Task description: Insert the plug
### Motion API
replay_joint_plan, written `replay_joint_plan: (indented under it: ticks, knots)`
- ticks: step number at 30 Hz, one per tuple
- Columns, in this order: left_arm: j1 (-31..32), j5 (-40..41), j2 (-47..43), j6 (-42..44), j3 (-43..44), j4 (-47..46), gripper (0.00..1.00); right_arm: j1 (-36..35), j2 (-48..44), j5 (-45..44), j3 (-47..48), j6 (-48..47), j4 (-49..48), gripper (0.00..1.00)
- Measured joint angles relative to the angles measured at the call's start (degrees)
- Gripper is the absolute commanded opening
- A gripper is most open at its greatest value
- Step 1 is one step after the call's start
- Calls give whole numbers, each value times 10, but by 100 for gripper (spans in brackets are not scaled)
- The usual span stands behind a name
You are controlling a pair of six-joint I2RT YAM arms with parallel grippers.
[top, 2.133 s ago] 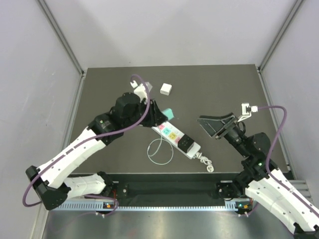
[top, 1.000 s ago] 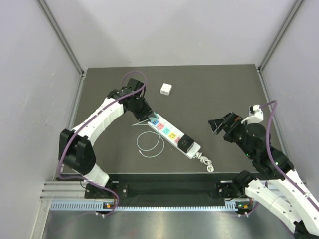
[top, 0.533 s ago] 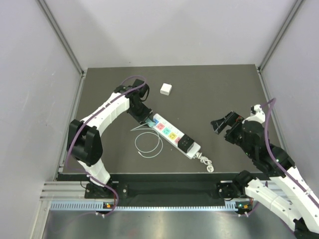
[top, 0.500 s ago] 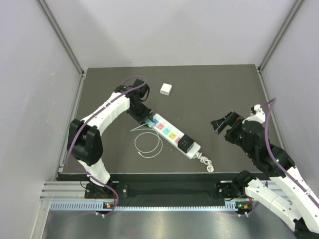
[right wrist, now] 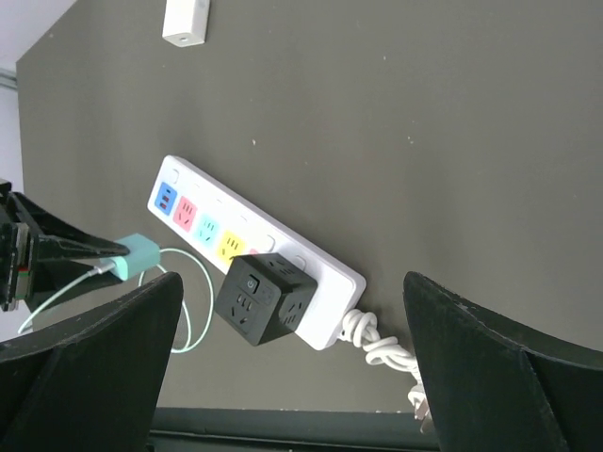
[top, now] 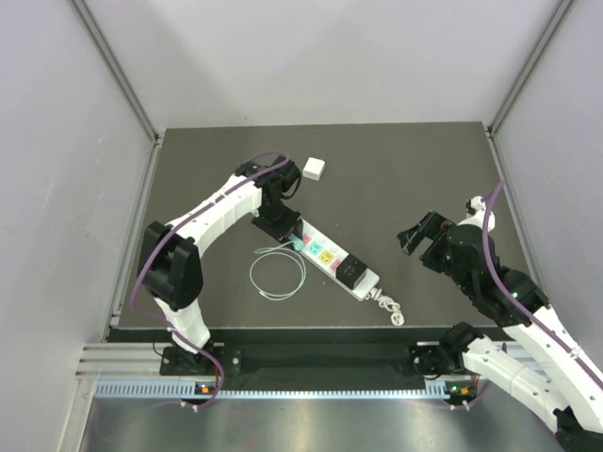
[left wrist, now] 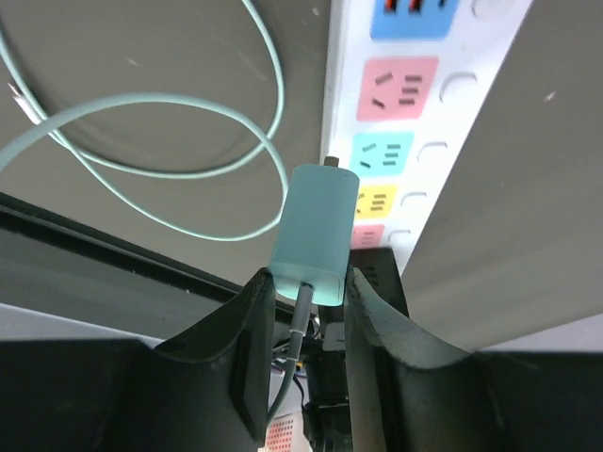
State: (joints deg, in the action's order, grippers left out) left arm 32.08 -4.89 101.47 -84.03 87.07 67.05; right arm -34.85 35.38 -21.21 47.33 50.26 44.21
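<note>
While L claw (left wrist: 306, 281) pinches teal plug (left wrist: 315, 226) lengthwise, prongs point at pwr strip (left wrist: 419, 38) socket; R claw (top: 415, 236) spread.

The mint-green plug (left wrist: 314, 226) is pinched at its cable end by the left gripper (left wrist: 309, 282), nose toward the white power strip (left wrist: 415, 104). A metal prong shows right by the teal socket; whether they touch, I can't tell. Its thin green cable (left wrist: 188, 104) curls in a loose loop beside the strip, which lies flat and diagonal with blue, pink, teal and yellow sockets in a row.
</note>
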Motion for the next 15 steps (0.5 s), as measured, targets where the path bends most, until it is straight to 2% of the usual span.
replay_joint_plan:
  ticks: [6, 15]
  knots:
    - [41, -3, 49, -23, 61, 26, 0, 0, -6, -12, 0, -4, 0, 100]
    - [56, -35, 76, -45, 58, 24, 0, 0, -19, -17, 0, -3, 0, 100]
